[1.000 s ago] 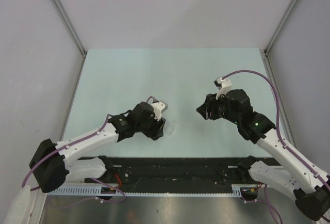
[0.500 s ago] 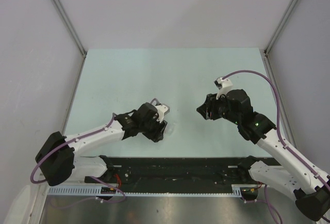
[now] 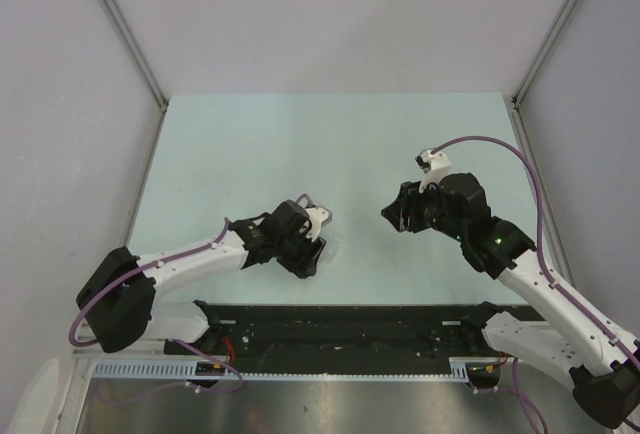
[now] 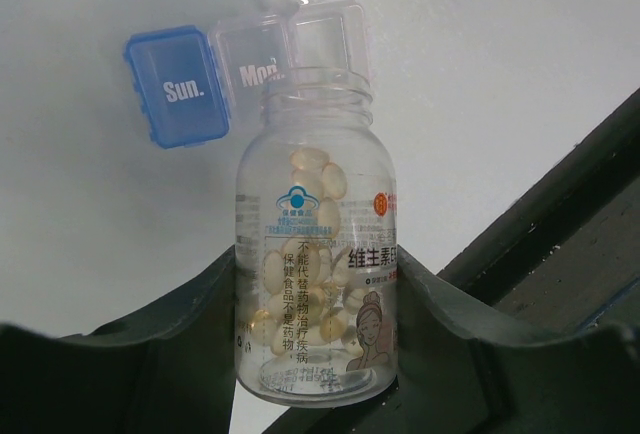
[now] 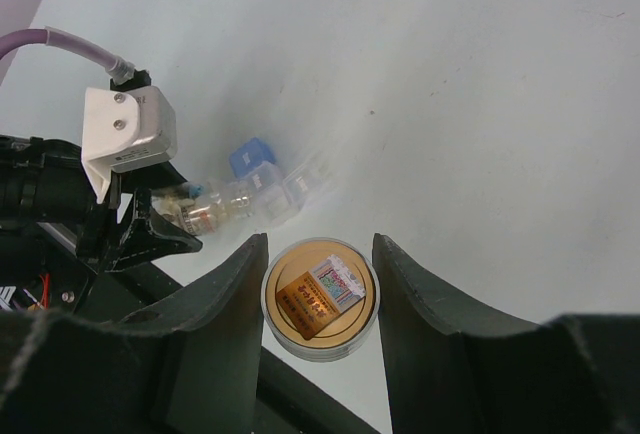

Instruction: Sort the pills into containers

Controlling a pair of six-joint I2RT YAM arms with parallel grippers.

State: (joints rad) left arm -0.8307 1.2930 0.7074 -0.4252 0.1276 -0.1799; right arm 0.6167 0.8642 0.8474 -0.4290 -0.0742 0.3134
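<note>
My left gripper [image 4: 315, 289] is shut on a clear bottle [image 4: 315, 254] that has no cap and is part full of pale pills [image 4: 318, 182]. The bottle's mouth points at a row of small containers [image 4: 255, 54]: one with a blue "Sun." lid [image 4: 180, 84], a clear "Mon." one, and a third whose lid stands open. My right gripper [image 5: 320, 299] is shut on the bottle's round orange-tan cap [image 5: 320, 297] with a pale rim, seen end-on. In the top view the left gripper [image 3: 310, 244] is low near the table's front and the right gripper [image 3: 395, 216] is to its right.
The pale green table [image 3: 330, 144] is walled by grey panels on three sides. A black rail [image 3: 340, 324] runs along the near edge, in front of both grippers. In the right wrist view the left gripper [image 5: 150, 224], its bottle [image 5: 205, 211] and the container row [image 5: 270, 179] lie up and to the left.
The left arm's elbow has swung right and its gripper has moved down with the bottle. The right arm has not moved.
</note>
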